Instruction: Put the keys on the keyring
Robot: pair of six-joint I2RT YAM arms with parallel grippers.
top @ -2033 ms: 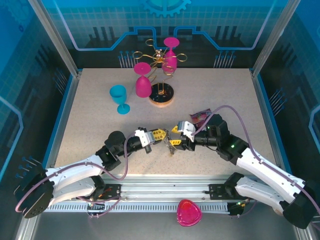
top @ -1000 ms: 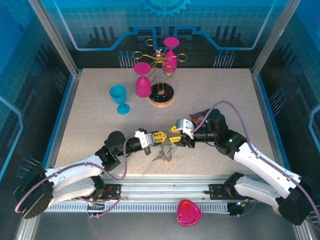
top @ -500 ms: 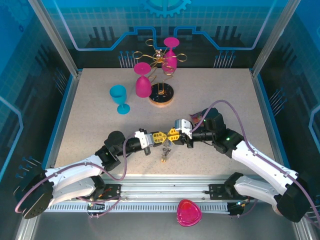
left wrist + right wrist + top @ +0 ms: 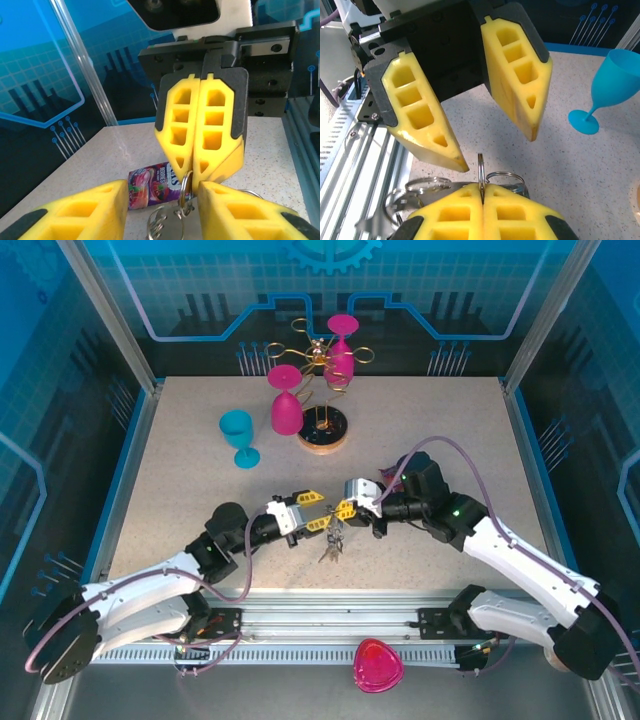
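My right gripper (image 4: pixel 346 508) is shut on a thin silver keyring (image 4: pixel 481 167), which stands on edge out of its fingertips (image 4: pixel 481 189). Below the ring hangs a bunch of smaller rings and silver keys (image 4: pixel 330 545), with the bunch (image 4: pixel 395 200) also at the lower left of the right wrist view; no coloured heads are visible. My left gripper (image 4: pixel 316 511) faces the right one, open, its yellow fingers (image 4: pixel 422 117) apart on either side of the ring. In the left wrist view the keyring (image 4: pixel 185 192) hangs between my open left gripper (image 4: pixel 164 200), touching neither finger.
A purple snack packet (image 4: pixel 150 187) lies on the table behind the grippers. At the back stand a blue goblet (image 4: pixel 238 435) and a gold wire rack with pink glasses (image 4: pixel 300 400) on a round wooden base (image 4: pixel 323 432). A pink object (image 4: pixel 378 665) lies below the front rail.
My left gripper has opened; a moment ago its fingers were closed on the ring. The right gripper has taken the ring and the keys have swung slightly.
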